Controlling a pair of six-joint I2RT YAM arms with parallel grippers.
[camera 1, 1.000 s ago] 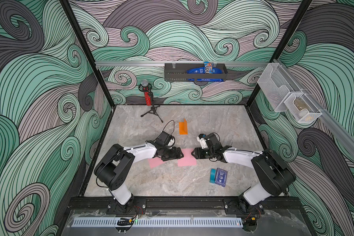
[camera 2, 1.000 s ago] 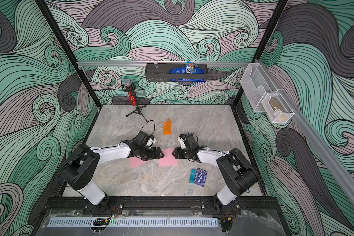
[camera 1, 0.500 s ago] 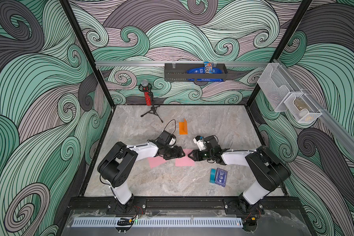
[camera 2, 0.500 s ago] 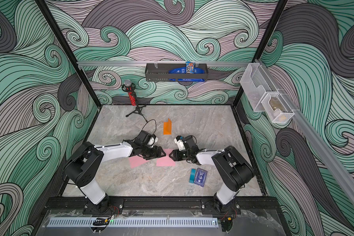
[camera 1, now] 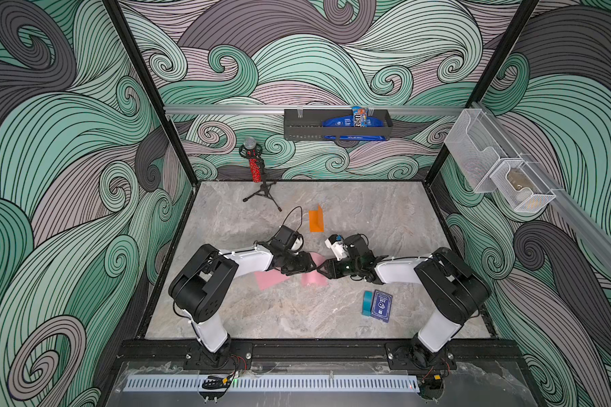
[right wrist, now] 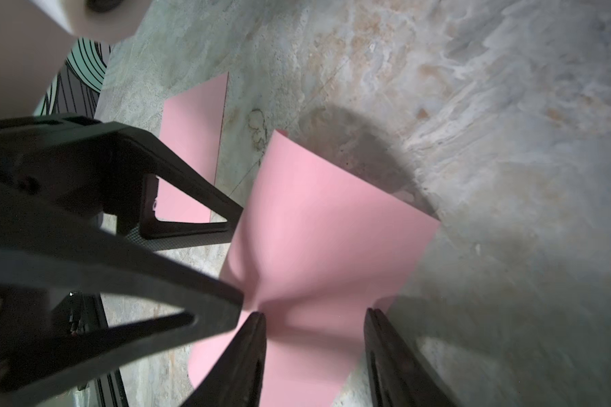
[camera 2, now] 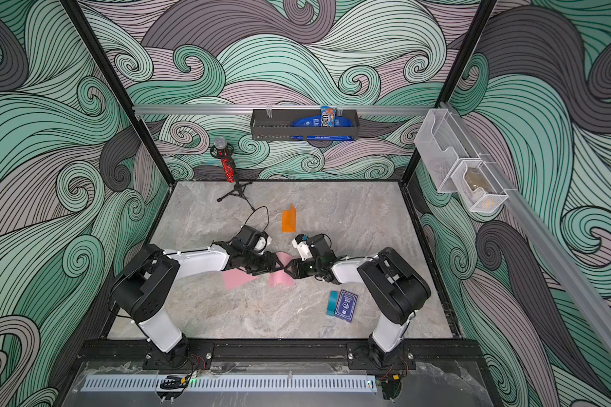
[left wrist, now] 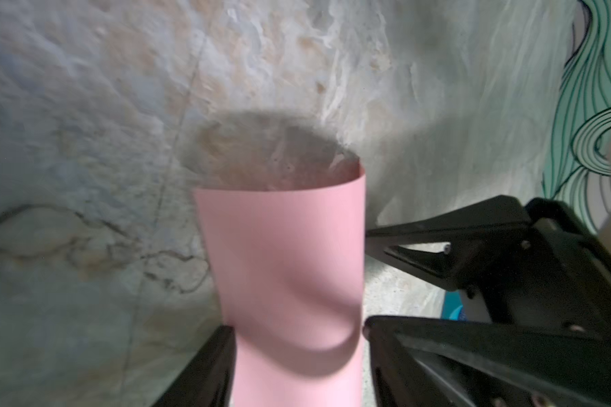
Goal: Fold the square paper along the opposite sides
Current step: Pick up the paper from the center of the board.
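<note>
Top views: in both, the pink square paper (camera 1: pixel 313 278) sits near the middle of the bench (camera 1: pixel 297 327) and is bowed up off the stone. The left claw (camera 1: pixel 309 265) is on it from 9 o'clock and the right claw (camera 1: pixel 327 270) from 3 o'clock, their tips almost meeting. A second pink sheet (camera 1: pixel 270 279) lies flat at 9 o'clock of it, partly under the left arm (camera 1: pixel 247 262).

Left wrist view: the paper rises as a curved strip between your left claw's fingers (left wrist: pixel 209 366), which stand partway apart. A soft dent shows in it. Its curve tells you that they press its edges.

Right wrist view: your right claw is likewise half-wide. The paper runs between its fingers (right wrist: pixel 247 352) and buckles toward one point.

Treat it as featherlight, limp and easily creased. It will likely skate on the smooth bench. Pinch it flat-wise at one edge, near the corners, and carry that edge to the opposite one.
</note>
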